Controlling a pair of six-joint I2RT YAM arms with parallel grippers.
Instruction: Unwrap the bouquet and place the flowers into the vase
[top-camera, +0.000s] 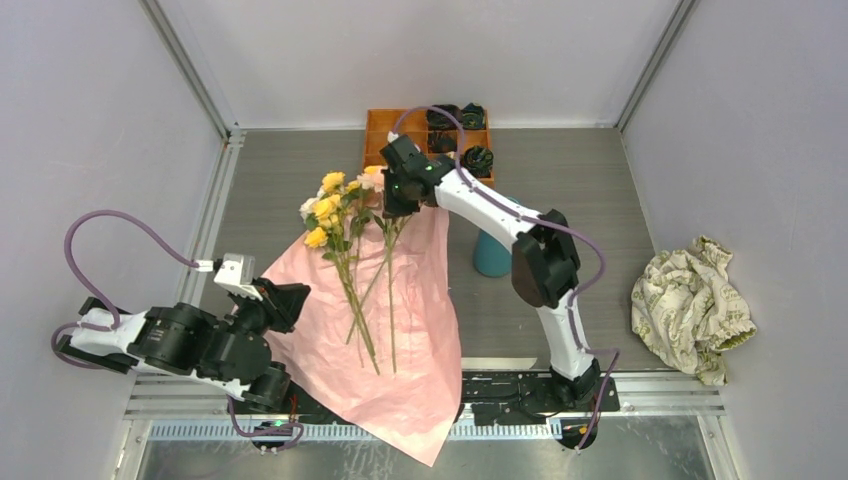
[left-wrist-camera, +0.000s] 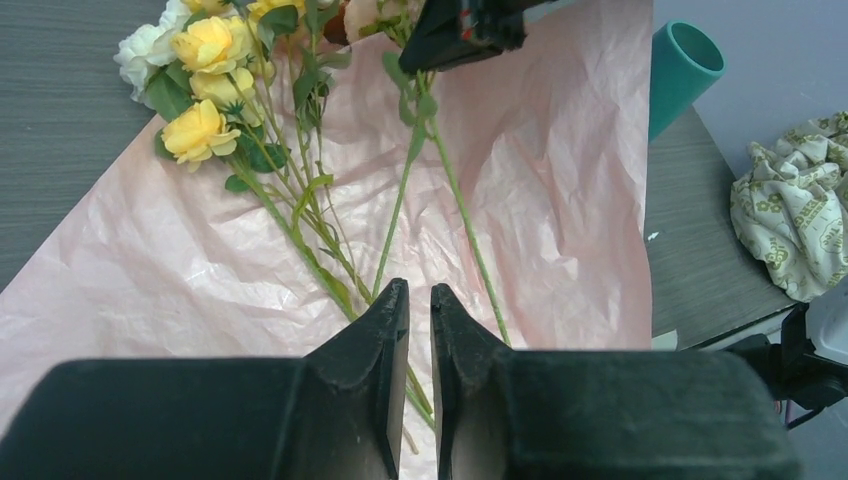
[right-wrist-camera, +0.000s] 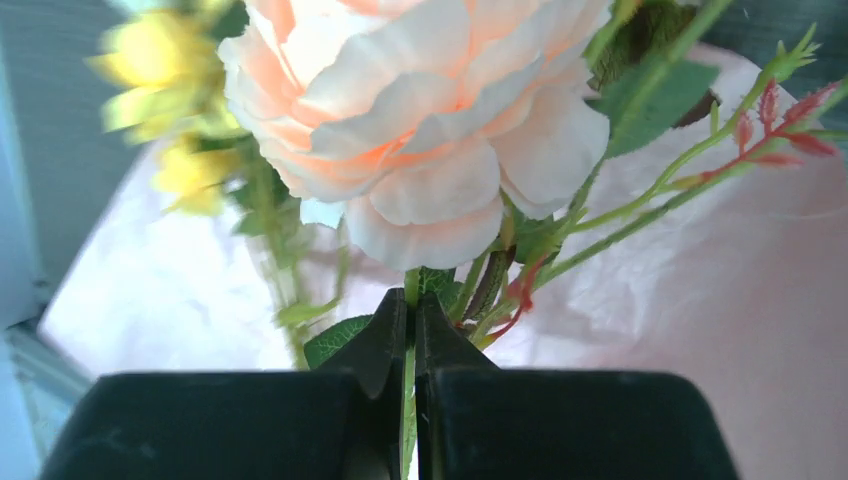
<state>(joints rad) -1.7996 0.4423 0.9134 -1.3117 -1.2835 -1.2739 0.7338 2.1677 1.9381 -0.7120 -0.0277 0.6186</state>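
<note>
The flowers lie fanned on the opened pink paper, heads toward the far side; the right gripper is clenched on the stem just beneath a peach rose; the vase stands upright beside the paper's right edge; the left gripper sits at the paper's left edge, jaws a slit apart, gripping nothing.

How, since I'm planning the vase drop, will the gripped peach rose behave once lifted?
Probably top-heavy: the big bloom sits just above the right gripper, shut on its thin stem. Its long, slender length likely flexes and sways.
</note>
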